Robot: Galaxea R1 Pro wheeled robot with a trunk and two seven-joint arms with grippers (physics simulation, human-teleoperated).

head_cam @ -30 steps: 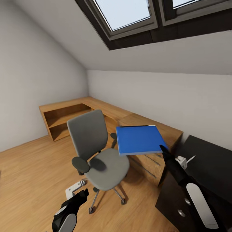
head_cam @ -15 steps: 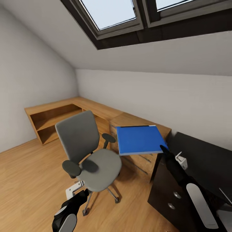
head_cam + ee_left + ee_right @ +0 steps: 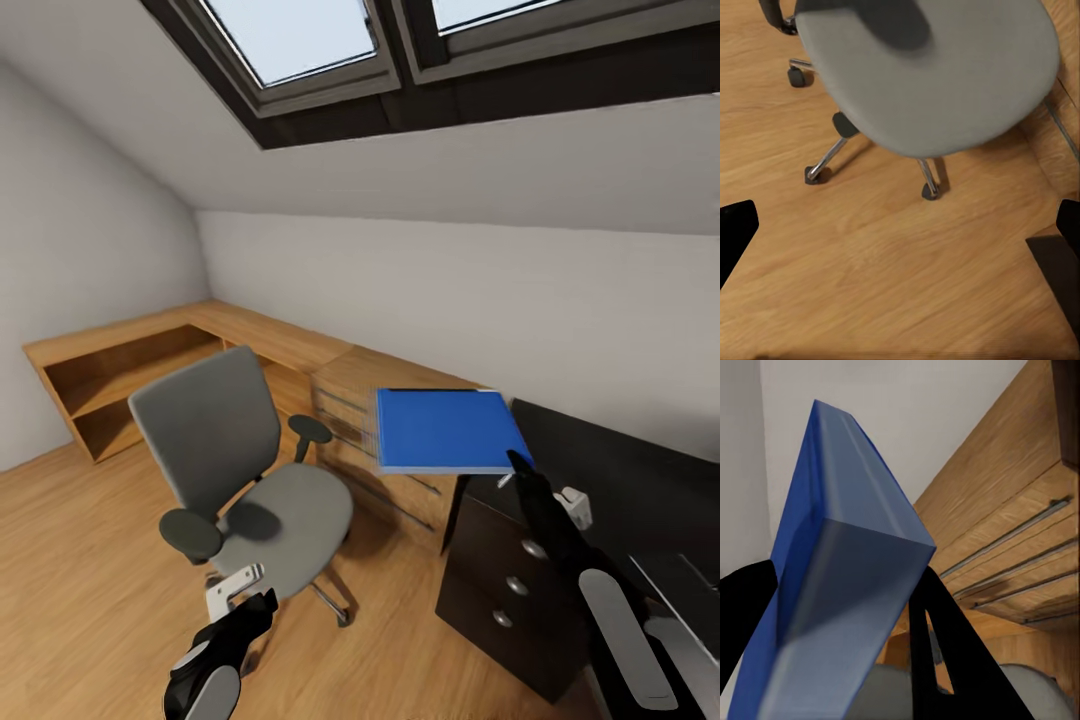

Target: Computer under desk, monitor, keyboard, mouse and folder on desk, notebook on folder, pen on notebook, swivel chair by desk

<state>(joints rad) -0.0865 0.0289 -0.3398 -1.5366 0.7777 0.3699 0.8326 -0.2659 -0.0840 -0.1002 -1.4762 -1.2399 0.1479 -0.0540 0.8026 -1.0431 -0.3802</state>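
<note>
1. The right gripper (image 3: 516, 462) pinches the near right corner of the blue folder (image 3: 447, 430), holding it flat in the air. In the right wrist view the folder (image 3: 832, 592) sits clamped between the two dark fingers (image 3: 945, 652).
2. In the head view the folder hangs over the spot where the wooden drawer unit (image 3: 385, 440) meets the black desk (image 3: 620, 480), to the right of the chair.
3. The grey swivel chair (image 3: 250, 480) stands on the wood floor (image 3: 80, 560) at left centre, its seat bare and its back toward the far left. In the left wrist view its seat (image 3: 937, 75) and wheeled base show from above.
4. The left gripper (image 3: 245, 600) hangs low, near the chair's base, holding nothing. Its fingers (image 3: 735, 236) are spread wide, at opposite edges of the left wrist view.
5. A long wooden counter (image 3: 240, 335) with open shelves runs along the far wall from the left corner to the drawer unit.
6. The black desk has drawers with round knobs (image 3: 515, 585) on its left front.
7. Skylights (image 3: 300, 35) sit in the sloped ceiling above.
</note>
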